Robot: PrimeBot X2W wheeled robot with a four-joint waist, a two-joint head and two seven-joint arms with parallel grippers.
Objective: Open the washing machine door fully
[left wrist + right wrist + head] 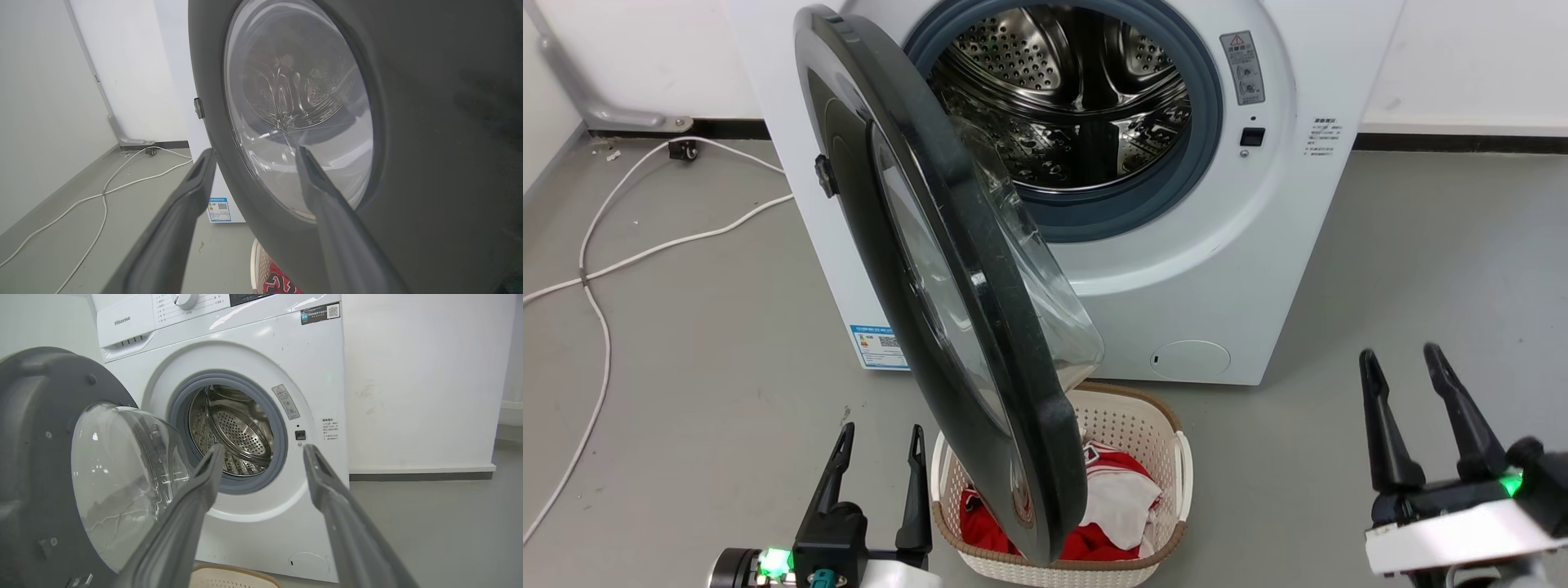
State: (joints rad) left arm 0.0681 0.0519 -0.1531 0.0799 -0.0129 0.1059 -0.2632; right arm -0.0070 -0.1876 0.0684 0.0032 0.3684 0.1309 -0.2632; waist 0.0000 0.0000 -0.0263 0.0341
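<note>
Opening so far: washing machine door (968, 278) swung out on the hinge at the machine's left side, standing roughly edge-on to the head camera and clearly short of fully open.
Door's place: out in front of the washing machine (1176, 286), glass bowl facing back toward the steel drum (1078, 98), lower rim hanging over the laundry basket (1147, 425) of red and white clothes (1119, 498).
Left gripper (882, 433): fingers spread wide, holding nothing, low on the door's outer side, just beside its lower rim; contact impossible to judge from the wrist view.
Right gripper (1400, 353): likewise spread and empty, well apart from the door, off to the machine's right.
Risk, blocking: left arm parked in the very path of the outward swing — likely to stop the door unless moved aside.
Risk, slipping: glossy rim and bulging glass, poor purchase for thin fingers — any push on the bowl liable to skate off.
Risk, snagging: basket close beneath, easily nudged by an arm reaching across.
</note>
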